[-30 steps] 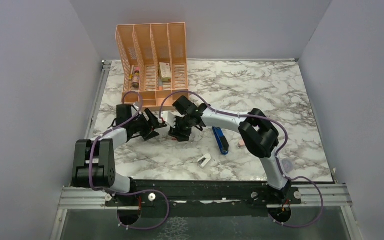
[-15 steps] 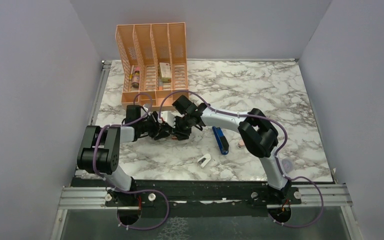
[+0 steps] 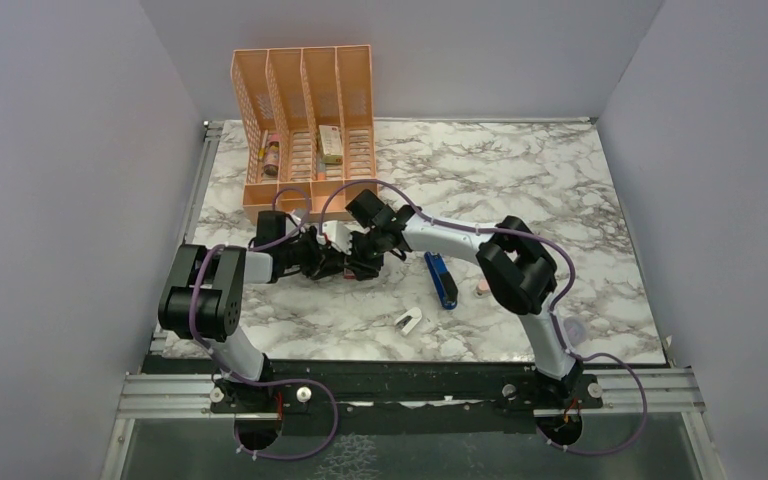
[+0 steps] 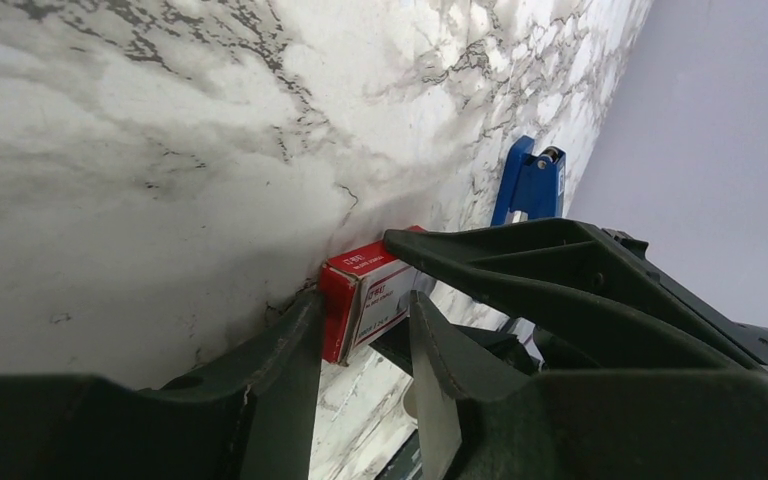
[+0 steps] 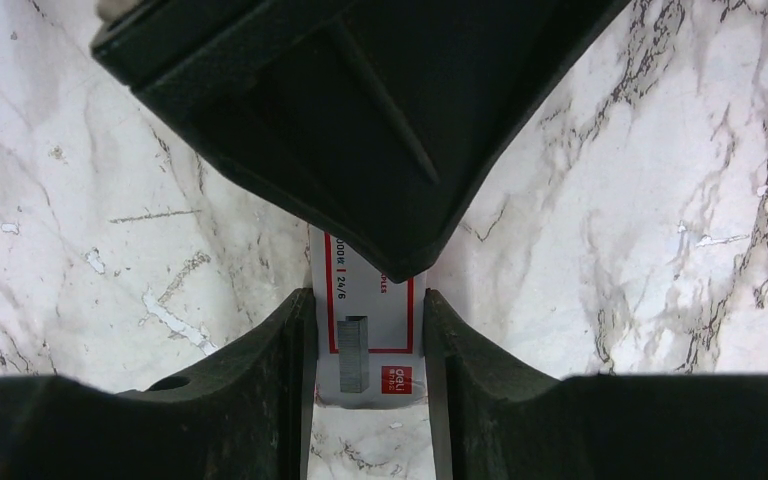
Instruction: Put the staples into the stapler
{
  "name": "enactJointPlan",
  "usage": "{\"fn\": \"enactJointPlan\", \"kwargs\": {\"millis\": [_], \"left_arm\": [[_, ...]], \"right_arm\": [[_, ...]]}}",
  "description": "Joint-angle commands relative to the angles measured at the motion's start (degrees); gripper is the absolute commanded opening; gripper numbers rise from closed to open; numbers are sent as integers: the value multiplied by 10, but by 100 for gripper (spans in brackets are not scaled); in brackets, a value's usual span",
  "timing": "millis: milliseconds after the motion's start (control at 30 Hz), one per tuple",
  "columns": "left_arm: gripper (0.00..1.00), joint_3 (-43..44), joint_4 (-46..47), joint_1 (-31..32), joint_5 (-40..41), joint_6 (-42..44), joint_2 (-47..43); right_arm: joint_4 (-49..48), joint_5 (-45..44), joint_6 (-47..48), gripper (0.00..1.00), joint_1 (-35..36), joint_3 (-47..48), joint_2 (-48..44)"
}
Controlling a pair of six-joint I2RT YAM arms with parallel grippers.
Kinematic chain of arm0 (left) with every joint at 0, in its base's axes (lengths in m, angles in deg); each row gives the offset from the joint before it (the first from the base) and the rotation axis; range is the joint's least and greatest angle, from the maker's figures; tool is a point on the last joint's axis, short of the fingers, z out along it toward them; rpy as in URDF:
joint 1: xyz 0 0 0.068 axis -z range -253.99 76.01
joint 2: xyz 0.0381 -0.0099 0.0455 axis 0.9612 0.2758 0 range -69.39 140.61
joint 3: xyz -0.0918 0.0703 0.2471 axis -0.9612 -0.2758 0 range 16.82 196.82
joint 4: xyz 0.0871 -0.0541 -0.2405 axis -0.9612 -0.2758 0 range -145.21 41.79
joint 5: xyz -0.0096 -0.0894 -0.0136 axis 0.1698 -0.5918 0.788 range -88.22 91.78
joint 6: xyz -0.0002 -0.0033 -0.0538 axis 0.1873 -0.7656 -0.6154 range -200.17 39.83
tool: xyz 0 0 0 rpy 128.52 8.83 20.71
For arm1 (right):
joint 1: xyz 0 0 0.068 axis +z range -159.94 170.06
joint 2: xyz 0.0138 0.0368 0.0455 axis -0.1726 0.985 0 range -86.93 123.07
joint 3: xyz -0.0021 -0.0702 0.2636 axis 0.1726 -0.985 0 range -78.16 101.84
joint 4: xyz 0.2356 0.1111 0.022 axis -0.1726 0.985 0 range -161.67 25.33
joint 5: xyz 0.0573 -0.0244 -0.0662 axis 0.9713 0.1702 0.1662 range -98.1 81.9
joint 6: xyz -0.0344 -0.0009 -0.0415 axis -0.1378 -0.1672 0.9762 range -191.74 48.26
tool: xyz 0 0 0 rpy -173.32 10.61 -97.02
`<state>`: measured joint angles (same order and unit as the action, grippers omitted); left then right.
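The staples are in a small red box with a white label (image 5: 370, 345), lying on the marble. My right gripper (image 5: 368, 310) is shut on it, one finger against each long side. From the opposite side my left gripper (image 4: 360, 305) is closing on the red end of the staples box (image 4: 360, 295). In the top view the left gripper (image 3: 330, 262) and right gripper (image 3: 360, 262) meet and hide the box. The blue stapler (image 3: 442, 280) lies closed to the right of them; its blue end is the stapler (image 4: 530, 185) behind the box in the left wrist view.
An orange desk organiser (image 3: 305, 130) with a few items stands at the back left. A small white clip-like piece (image 3: 409, 321) and a pink eraser (image 3: 482, 288) lie near the stapler. A grey wall runs along each side of the marble table (image 3: 520, 170).
My left arm has swung right until its gripper reached the staples box, and its fingers are narrowing onto it. The right gripper's fingers have also narrowed onto the box.
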<state>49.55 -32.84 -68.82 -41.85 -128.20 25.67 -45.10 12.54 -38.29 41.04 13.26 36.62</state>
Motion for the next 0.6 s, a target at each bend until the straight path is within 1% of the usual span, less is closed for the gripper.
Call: {"fn": "enactJointPlan", "kwargs": {"millis": [0,367,567], "left_arm": [[36,-8,34,17,-50,-11,3],[36,-8,52,28,-64,-19,13],[32,-8,60,28,-73,-22,7]], "right_arm": [[-34,23,-11,39,2,7,13],[-60,39,-30,42,1,27,24],[-73,33,-35,45,1,23,26]]}}
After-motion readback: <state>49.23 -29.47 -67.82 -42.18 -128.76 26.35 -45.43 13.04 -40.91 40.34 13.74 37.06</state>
